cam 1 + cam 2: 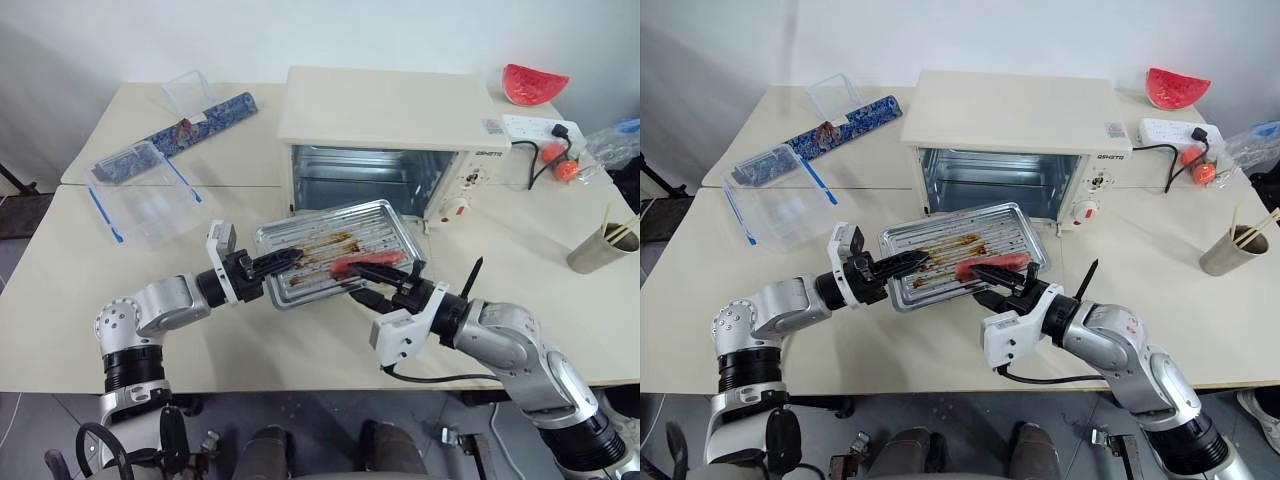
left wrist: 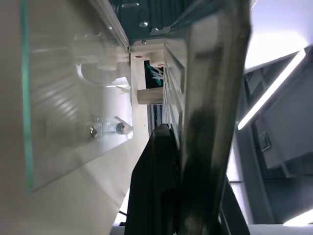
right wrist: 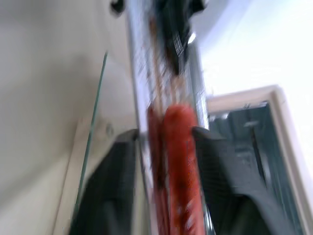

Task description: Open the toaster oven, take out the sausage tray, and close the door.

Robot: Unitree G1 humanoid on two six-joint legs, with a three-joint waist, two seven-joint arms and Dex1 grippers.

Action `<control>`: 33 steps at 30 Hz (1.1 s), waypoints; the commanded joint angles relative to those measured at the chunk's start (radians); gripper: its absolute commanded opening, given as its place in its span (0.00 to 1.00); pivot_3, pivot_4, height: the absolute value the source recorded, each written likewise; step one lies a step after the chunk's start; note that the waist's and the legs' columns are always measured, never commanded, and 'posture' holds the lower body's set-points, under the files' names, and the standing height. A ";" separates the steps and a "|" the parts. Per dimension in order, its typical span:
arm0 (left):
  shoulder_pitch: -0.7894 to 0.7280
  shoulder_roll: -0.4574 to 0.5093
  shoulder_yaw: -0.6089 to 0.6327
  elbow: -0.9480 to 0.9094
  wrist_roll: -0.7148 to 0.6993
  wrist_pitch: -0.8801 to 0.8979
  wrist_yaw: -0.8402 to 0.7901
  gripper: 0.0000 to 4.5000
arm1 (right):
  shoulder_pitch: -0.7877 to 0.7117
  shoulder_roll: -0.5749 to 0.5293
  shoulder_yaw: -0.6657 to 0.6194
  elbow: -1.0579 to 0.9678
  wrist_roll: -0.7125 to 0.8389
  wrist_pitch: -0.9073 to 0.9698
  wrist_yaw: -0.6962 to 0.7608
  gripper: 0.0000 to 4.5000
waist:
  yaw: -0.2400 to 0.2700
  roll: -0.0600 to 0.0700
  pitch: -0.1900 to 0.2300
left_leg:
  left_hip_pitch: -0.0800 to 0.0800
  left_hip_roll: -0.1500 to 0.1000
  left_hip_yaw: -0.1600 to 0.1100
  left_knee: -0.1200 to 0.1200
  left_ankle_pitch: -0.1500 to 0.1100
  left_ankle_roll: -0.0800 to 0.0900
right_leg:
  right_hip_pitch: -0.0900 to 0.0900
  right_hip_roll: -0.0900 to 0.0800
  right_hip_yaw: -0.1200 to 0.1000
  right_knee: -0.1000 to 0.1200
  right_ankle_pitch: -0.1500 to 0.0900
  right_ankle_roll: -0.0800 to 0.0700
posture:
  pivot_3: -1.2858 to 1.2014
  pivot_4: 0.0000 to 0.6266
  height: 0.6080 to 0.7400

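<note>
The sausage tray (image 1: pixel 335 250) is held clear of the toaster oven (image 1: pixel 385 140), in the air just in front of the open cavity and above the table (image 1: pixel 60 300). The door, glass panel down flat, is glimpsed beneath the tray in the left wrist view.

The left end effector (image 1: pixel 290 260) is clamped on the tray's near-left rim — fingers together on the metal edge. The right end effector (image 1: pixel 385 280) is set at the tray's near-right rim with its fingers apart, one either side of the rim and the red sausage (image 1: pixel 368 264); no firm grip is judged there.

The tray's long axis runs left to right across the oven front, tilted, right end higher. The tray is judged to hang from the left arm alone, so the set-down is best led by the left — toward bare table at the robot's left. The door is not yet closed.
</note>
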 commanded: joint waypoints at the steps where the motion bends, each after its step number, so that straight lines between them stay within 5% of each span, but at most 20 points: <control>1: 0.015 0.055 -0.007 0.005 -0.067 -0.038 -0.027 0.00 | 0.072 -0.043 -0.049 -0.075 0.174 -0.010 0.065 0.72 | 0.002 0.000 0.000 | 0.000 0.000 0.000 0.000 0.000 0.000 | 0.000 0.000 0.001 0.000 0.000 0.000 | 0.52 0.24 1.00; 5: 0.072 0.153 0.010 0.028 -0.067 -0.027 -0.107 0.00 | 0.207 -0.116 -0.119 -0.088 0.329 -0.104 0.118 0.99 | 0.002 0.000 0.000 | 0.001 0.000 0.003 0.000 0.000 0.000 | 0.000 0.001 0.005 -0.002 0.000 0.000 | 0.52 0.24 1.00; 9: 0.171 0.251 0.063 0.007 -0.067 0.014 -0.281 0.00 | 0.339 -0.134 -0.228 -0.052 0.576 -0.016 0.167 1.00 | -0.005 0.000 0.000 | 0.001 0.000 0.007 -0.002 0.000 0.000 | 0.000 0.002 0.006 -0.002 0.000 0.000 | 0.52 0.24 1.00; 15: 0.364 0.271 0.218 -0.085 -0.067 -0.075 -0.421 0.00 | 0.278 -0.110 -0.444 0.209 0.782 0.211 0.138 1.00 | -0.005 -0.001 0.000 | 0.003 0.001 0.007 0.000 0.000 0.001 | 0.000 0.002 0.010 -0.002 0.000 -0.001 | 0.52 0.24 1.00; 22: 0.590 0.239 0.370 -0.160 -0.067 -0.164 -0.481 0.00 | 0.186 -0.149 -0.436 0.472 0.748 0.145 0.312 0.59 | -0.004 0.000 0.000 | 0.002 0.001 0.008 -0.002 -0.001 0.001 | -0.002 0.002 0.010 -0.004 -0.001 -0.001 | 0.52 0.24 1.00; 29: 0.578 0.160 0.416 -0.164 -0.067 -0.292 -0.432 0.00 | 0.012 -0.113 -0.353 0.725 0.687 0.119 0.386 0.06 | -0.005 0.000 0.000 | 0.002 0.001 0.008 0.001 -0.002 0.002 | -0.001 0.001 0.011 -0.002 -0.001 -0.001 | 0.52 0.24 1.00; 33: 0.563 0.135 0.416 -0.157 -0.067 -0.348 -0.388 0.00 | -0.064 -0.081 -0.303 0.790 0.665 0.128 0.417 0.01 | -0.006 0.000 0.000 | 0.001 0.001 0.008 0.001 -0.002 0.002 | -0.002 0.001 0.010 -0.003 0.000 -0.001 | 0.52 0.24 1.00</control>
